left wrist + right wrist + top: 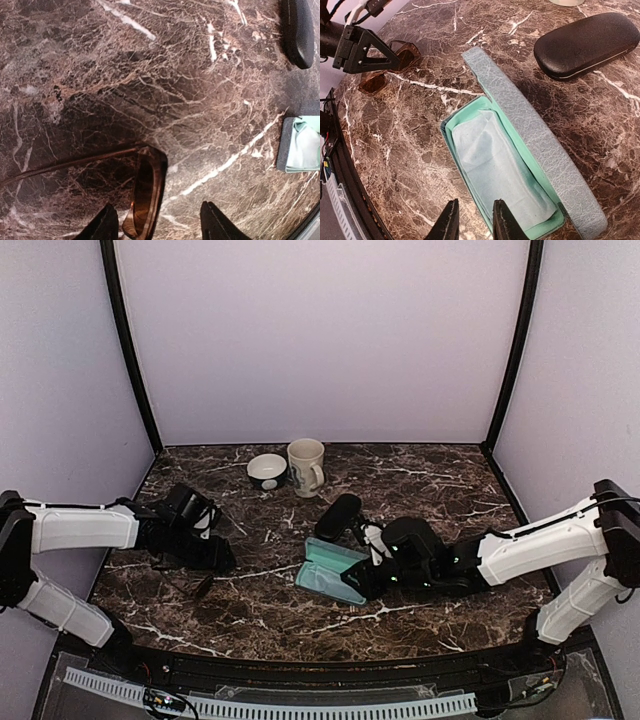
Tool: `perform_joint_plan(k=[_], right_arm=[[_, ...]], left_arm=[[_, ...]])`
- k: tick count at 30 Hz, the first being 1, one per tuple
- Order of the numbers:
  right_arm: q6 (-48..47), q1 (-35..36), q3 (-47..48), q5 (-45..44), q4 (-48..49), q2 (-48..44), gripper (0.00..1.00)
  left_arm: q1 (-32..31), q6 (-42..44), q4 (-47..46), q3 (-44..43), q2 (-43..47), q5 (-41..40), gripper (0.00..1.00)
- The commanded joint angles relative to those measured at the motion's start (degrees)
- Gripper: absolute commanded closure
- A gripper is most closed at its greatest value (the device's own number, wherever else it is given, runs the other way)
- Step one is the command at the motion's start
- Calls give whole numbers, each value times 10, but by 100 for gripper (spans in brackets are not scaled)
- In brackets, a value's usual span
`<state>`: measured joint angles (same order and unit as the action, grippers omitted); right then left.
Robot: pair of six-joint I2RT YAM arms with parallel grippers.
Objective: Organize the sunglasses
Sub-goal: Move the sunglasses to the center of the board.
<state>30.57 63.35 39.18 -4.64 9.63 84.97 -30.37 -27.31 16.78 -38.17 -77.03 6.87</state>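
Sunglasses left of open case; closed case behind it.

Robot lab, boxed test cell. Plain pale walls close in three sides. Black frame posts run up corners. Two white-and-black arms bolted at near edge: left arm, right arm. White slotted cable duct along front, wires trailing by rim. Worktop in dark marble pattern, fitted wall to wall inside booth. Household bits set out like props: mug, bowl, black case, open case, sunglasses.
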Motion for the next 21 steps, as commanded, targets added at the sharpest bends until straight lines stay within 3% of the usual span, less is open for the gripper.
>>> perform_joint_plan(k=[1,12,21], right_arm=[[4,-3,-2,12,36,12,76],[1,-8,7,10,26,18,75],[6,-12,7,2,11,6,75]], left_arm=[[3,22,8,-4,-21,0,43],[-45,42,9,-16,-30,65,45],[-190,50,35,-63,-80,96,49]])
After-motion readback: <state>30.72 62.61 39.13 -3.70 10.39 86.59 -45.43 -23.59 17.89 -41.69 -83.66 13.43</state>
